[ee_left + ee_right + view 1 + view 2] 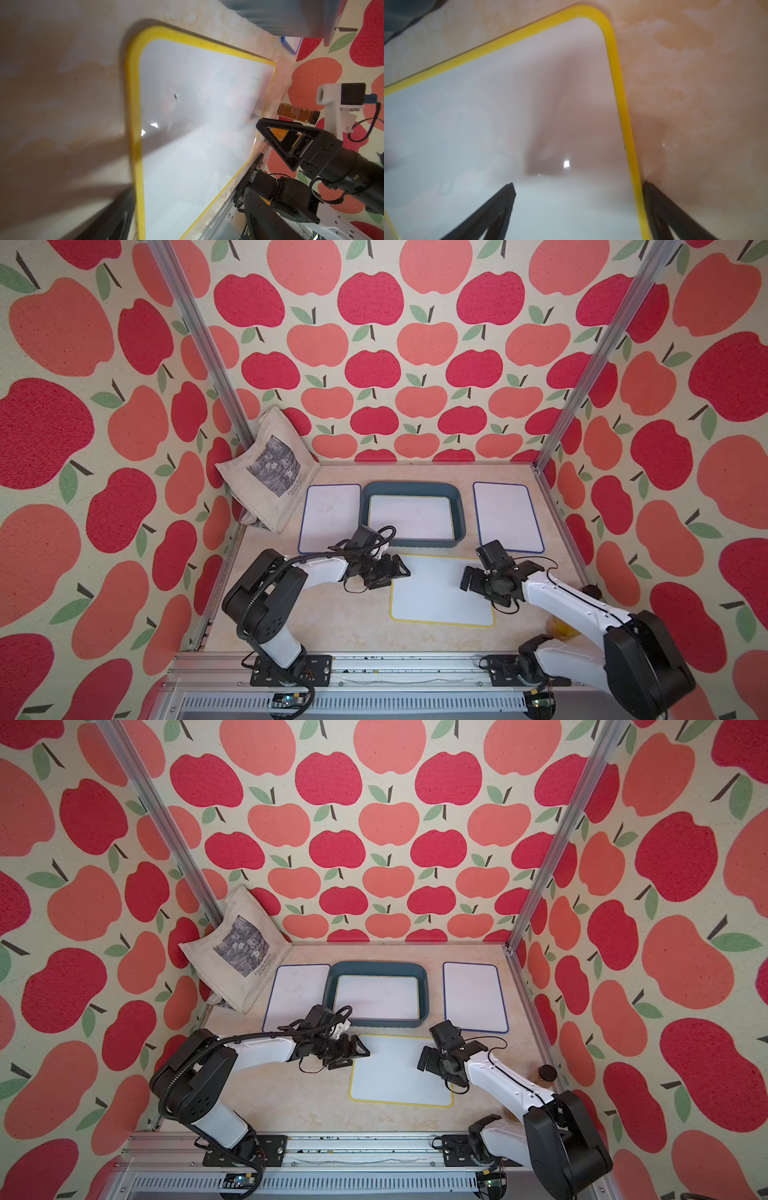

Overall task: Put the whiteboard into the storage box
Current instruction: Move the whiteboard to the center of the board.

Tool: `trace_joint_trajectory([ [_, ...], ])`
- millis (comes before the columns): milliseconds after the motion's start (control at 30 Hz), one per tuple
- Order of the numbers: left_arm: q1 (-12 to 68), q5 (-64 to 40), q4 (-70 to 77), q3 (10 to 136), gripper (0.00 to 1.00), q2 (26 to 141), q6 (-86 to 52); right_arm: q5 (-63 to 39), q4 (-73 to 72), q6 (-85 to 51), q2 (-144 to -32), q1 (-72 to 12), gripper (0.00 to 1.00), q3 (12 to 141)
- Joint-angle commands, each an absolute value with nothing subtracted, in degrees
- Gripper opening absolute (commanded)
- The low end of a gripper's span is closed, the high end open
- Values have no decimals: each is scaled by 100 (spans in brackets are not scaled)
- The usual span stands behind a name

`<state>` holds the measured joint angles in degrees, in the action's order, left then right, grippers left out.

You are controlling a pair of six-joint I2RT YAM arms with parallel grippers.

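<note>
Top views, left to right: beige cloth tote bag (266,466) slumped upper left; blue-rimmed whiteboard (330,516); teal plastic storage box (411,488), rounded corners, boxed whiteboard (411,516) flat inside; 2nd blue-rimmed whiteboard (507,516). Yellow-rimmed whiteboard (442,593) flat on marbled bench (332,626), frame centre, below box. Left jaws apart at its left edge. Right wrist view alone shows right jaws apart, astride glossy board's right rim.

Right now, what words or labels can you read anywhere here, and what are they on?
"Claude Monet", as far as it can be read, with a smaller unreadable line below: tote bag.
"RED SWEET PEPPER", roughly; other lines blurred: amber bottle, left wrist view.
Print on the black base plate: too small to read.
Yellow-edged whiteboard: no writing, only a dark speck.
</note>
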<state>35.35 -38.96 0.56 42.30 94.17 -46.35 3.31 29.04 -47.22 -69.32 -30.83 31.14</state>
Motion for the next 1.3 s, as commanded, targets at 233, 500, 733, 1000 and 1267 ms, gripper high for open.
trace_joint_trajectory([
  [233, 3706, -3961, -558, 4187, 84, 9532, -4415, -1291, 1636, -5089, -6989, -3410, 99, 2776],
  [500, 3570, -2611, -2379, 4674, 85, 9271, -3976, -1227, 1693, -5056, -6891, -3407, 99, 2756],
  [733, 3544, -1583, -3192, 4659, 86, 8773, -4036, -1213, 1790, -4948, -6935, -3410, 99, 2780],
  [1000, 3533, -1049, -3655, 4516, 87, 8553, -4255, -983, 2356, -4543, -7044, -3452, 99, 2963],
  [1267, 4082, -1515, -3027, 4517, 87, 9095, -4727, -1073, 2203, -4560, -7358, -3822, 99, 2975],
])
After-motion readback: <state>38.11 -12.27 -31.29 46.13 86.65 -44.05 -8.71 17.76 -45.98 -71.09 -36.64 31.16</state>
